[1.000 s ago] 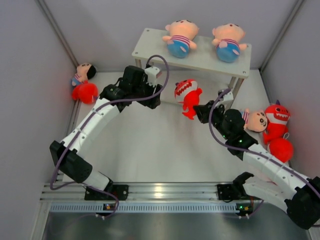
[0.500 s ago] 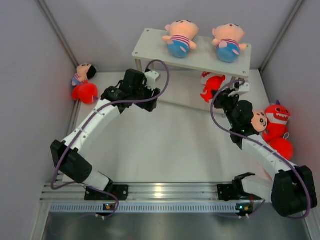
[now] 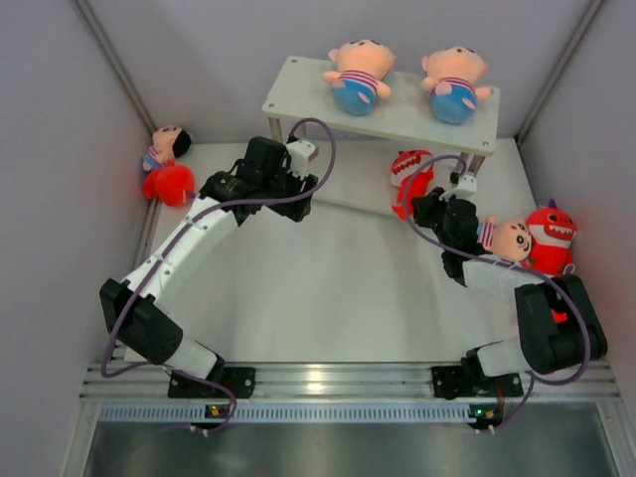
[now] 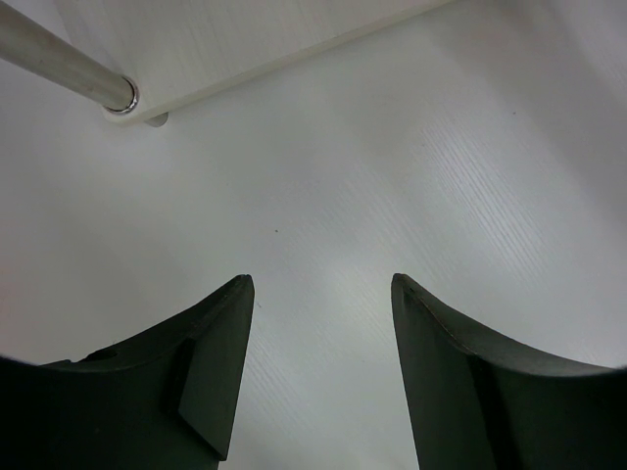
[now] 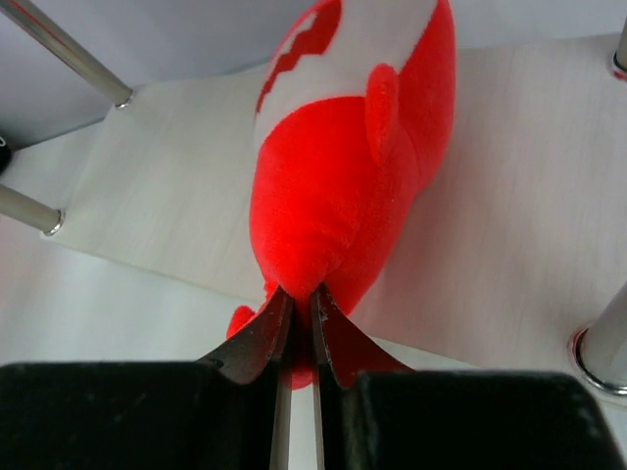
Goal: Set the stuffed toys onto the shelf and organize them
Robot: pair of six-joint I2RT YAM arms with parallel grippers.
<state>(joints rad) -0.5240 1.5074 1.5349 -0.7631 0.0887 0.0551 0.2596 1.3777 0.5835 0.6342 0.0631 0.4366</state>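
Note:
The shelf (image 3: 298,84) stands at the back with two peach dolls, one (image 3: 356,75) on the left and one (image 3: 453,82) on the right of its top board. My right gripper (image 3: 425,204) is shut on the tail of a red shark (image 3: 409,177) and holds it over the front edge of the lower board (image 5: 509,196); the right wrist view shows the shark (image 5: 353,166) close up above my gripper (image 5: 301,299). My left gripper (image 3: 296,204) is open and empty by the shelf's left front leg (image 4: 69,69); the left wrist view shows my gripper (image 4: 321,286) over bare table.
A doll lying on a red toy (image 3: 165,164) sits at the left wall. Another doll (image 3: 509,238) and a red shark (image 3: 549,238) lie at the right wall beside my right arm. White side walls close in both sides.
My right gripper carried the red shark from the open table toward the shelf's lower board, then drew it slightly left and forward. The left arm barely moved.

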